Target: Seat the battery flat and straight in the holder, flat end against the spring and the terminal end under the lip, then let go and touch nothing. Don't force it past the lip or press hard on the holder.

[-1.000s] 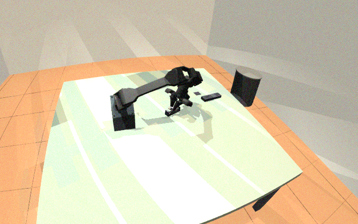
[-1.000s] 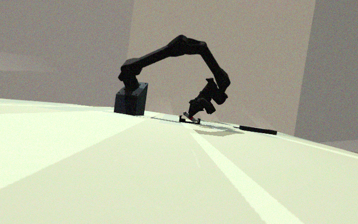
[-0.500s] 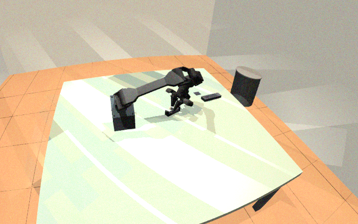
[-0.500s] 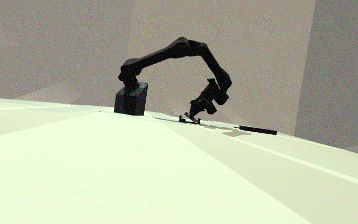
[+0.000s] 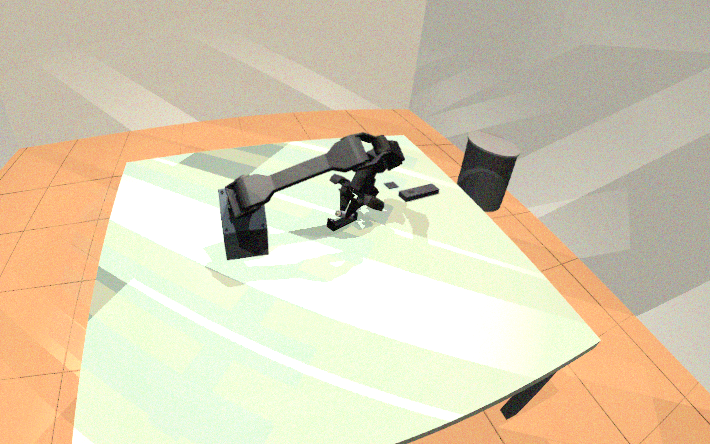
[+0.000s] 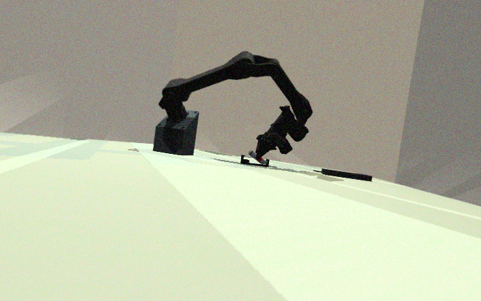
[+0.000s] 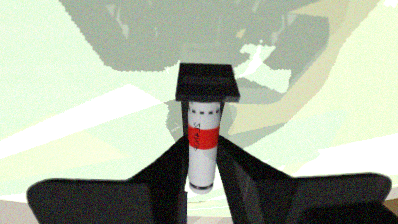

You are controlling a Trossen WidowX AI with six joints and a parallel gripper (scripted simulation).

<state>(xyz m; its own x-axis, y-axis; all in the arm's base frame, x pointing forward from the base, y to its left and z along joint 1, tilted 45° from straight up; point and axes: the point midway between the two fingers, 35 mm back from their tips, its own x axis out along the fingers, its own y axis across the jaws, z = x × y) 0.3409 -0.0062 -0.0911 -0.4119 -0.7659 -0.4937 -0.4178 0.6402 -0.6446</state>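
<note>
The white battery with a red band (image 5: pixel 338 212) (image 6: pixel 251 154) (image 7: pixel 203 162) is between my gripper's fingers. My gripper (image 5: pixel 349 209) (image 6: pixel 260 155) (image 7: pixel 201 141) is shut on it, over the black holder (image 5: pixel 334 225) (image 6: pixel 255 164) (image 7: pixel 207 82). In the exterior view the battery is tilted: its lower right end is down inside the holder by the right wall, and its other end is raised near the left wall. In the wrist view its far end meets the holder's end wall. The spring is hidden, and the lip cannot be made out.
A long black block (image 5: pixel 418 191) (image 6: pixel 347 174) lies on the table beyond the holder, with a small dark square (image 5: pixel 391 185) beside it. The arm's base (image 5: pixel 244 239) (image 6: pixel 175 136) stands on the other side. A dark bin (image 5: pixel 487 176) stands past the table edge.
</note>
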